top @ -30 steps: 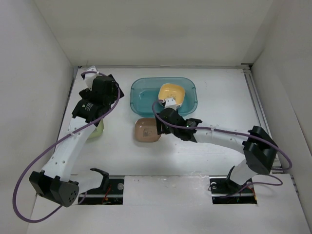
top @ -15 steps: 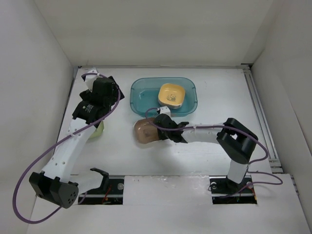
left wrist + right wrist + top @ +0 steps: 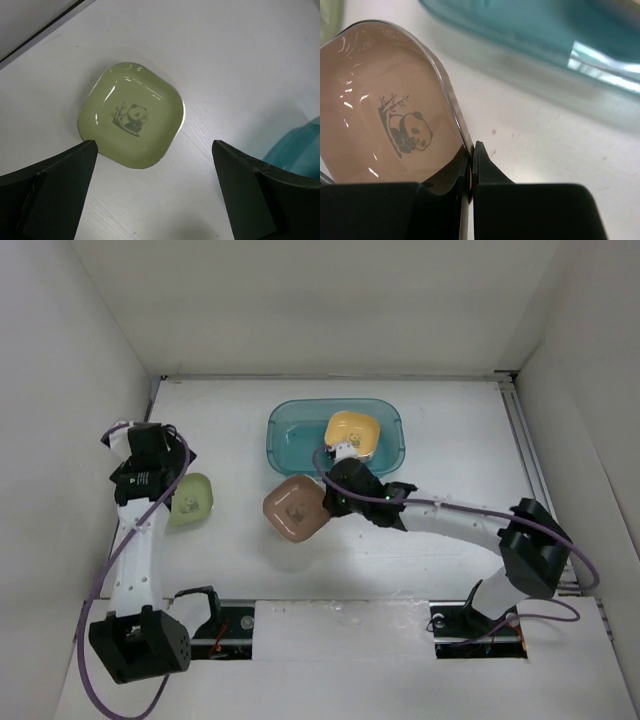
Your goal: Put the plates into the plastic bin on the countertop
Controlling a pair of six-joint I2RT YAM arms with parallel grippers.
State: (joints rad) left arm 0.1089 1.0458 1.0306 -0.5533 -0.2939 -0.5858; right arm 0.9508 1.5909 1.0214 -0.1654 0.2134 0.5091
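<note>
Left jaws: wide apart, gripping nothing, hanging above the surface (image 3: 450,470). The pale green plate (image 3: 131,115) lies flat below them, panda print up. In the wrist view it sits ahead of the gap, more toward the left finger, and neither finger touches it. From overhead it's just right of the left arm (image 3: 135,540)'s wrist.

The brown plate (image 3: 296,507) is mid-surface. Right jaws are clamped on its right rim, with the edge pinched between the two fingers. The plate is tilted, panda print showing. I can't tell whether its far edge touches the surface. It sits just in front of the plastic bin (image 3: 290,430), outside it.

The yellow-orange plate (image 3: 352,432) is inside the bin, in the right half, just beyond the right arm (image 3: 450,520)'s wrist.
</note>
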